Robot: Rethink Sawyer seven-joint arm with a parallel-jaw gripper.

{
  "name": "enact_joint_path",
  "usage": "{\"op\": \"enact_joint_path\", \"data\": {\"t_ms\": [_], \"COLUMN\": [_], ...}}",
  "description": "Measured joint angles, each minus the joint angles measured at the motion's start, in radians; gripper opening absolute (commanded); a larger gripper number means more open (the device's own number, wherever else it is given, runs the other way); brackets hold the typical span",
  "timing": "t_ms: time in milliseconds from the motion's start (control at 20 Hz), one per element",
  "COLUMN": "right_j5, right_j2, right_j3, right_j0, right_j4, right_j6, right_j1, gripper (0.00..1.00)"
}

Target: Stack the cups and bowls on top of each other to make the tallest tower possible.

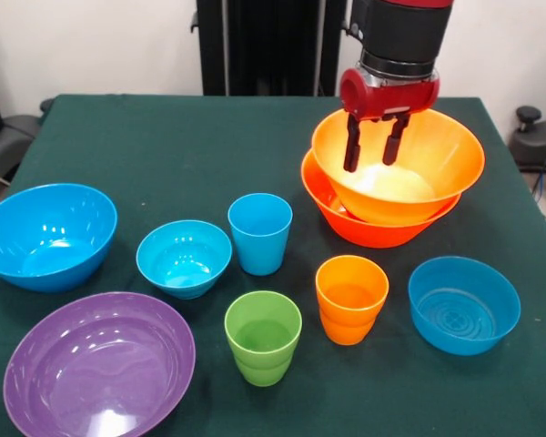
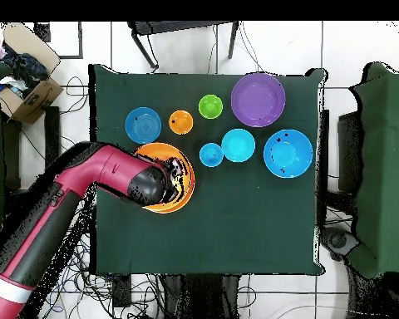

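Above the nested orange bowls [image 1: 437, 155] – hand [image 1: 374, 144] open, over the upper bowl's opening

Around the stacked orange bowls [image 1: 396, 177], two apparently: three cups [image 1: 260, 233], three blue bowls [image 1: 184, 258], one purple bowl [image 1: 98, 364].

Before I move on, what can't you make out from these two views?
- Small red bowl: not seen in either view.
- Two nested orange bowls: overhead, the arm covers much of them.
- Gripper: the front view can't settle whether its fingers touch the upper bowl.
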Motion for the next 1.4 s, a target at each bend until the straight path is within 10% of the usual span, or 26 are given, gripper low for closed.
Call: {"op": "enact_joint_path", "data": {"t_ms": [1400], "right_j5": [0.000], "right_j2": [0.001], "right_j3": [0.001], "right_j0": [0.000], "right_j4": [-0.135], "right_j6": [0.000], "right_j1": [0.031], "gripper": [1.00]}}
